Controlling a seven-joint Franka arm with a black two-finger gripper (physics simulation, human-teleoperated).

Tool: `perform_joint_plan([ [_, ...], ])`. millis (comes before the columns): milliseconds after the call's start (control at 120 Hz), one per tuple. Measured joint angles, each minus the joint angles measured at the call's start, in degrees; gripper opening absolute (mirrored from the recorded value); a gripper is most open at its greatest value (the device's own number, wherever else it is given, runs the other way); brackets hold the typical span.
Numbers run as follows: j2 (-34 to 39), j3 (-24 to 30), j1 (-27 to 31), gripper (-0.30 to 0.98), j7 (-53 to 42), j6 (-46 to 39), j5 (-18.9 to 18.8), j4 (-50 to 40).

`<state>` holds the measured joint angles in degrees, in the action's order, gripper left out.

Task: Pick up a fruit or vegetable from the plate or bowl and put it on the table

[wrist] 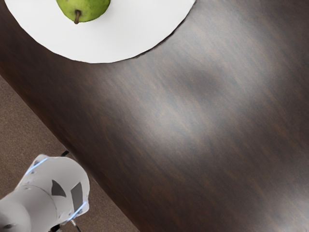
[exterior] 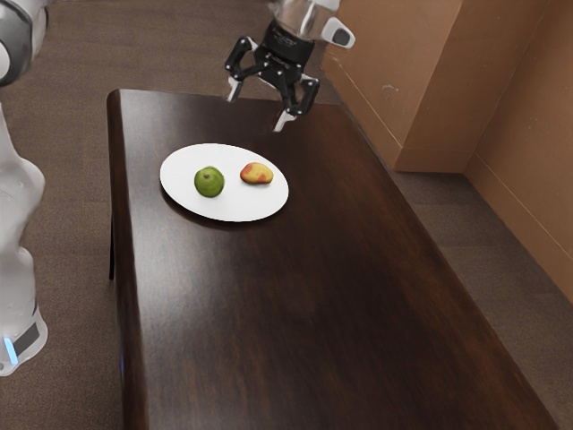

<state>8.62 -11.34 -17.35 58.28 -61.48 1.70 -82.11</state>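
Exterior view: my hand (exterior: 259, 106) is spread, empty, above the desk (exterior: 295, 296); pear (exterior: 209, 182) and red-yellow fruit (exterior: 257, 174) rest on the plate (exterior: 235, 207). Wrist view: the pear appears off-axis; descending without realignment could knock it rolling.

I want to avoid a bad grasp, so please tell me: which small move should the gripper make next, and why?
Probably the gripper should shift over the green pear before lowering. Its fingers stand apart with nothing between them, the pear lies on the plate, and the wrist view's edge cuts the pear off, so the hand seems not centred above it.
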Motion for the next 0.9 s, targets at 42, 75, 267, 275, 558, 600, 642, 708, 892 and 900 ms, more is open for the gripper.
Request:
perform_joint_plan([
  [42,0.0,0.1,-0.1,0.69,5.5,-2.9,0.1,-0.1],
  [75,0.1,0.1,-0.2,0.69,9.6,-4.8,0.2,-0.2],
  [267,4.9,-1.2,-3.7,0.69,26.3,-10.1,1.8,-0.5],
  [275,5.0,-1.4,-3.7,0.69,26.7,-10.2,1.9,-0.5],
  [558,4.8,-9.1,0.7,0.69,10.9,-18.5,2.8,-18.8],
  [600,8.2,-9.1,3.0,0.69,6.6,-23.3,2.9,-26.5],
  [642,10.8,-9.1,4.9,0.69,2.6,-27.4,3.0,-32.1],
  [708,13.0,-9.1,7.5,0.69,-3.2,-32.9,3.1,-38.0],
  [892,13.3,-10.5,10.7,0.68,-18.0,-43.4,3.2,-43.6],
  [900,13.3,-10.6,10.7,0.68,-18.6,-43.7,3.2,-43.7],
])
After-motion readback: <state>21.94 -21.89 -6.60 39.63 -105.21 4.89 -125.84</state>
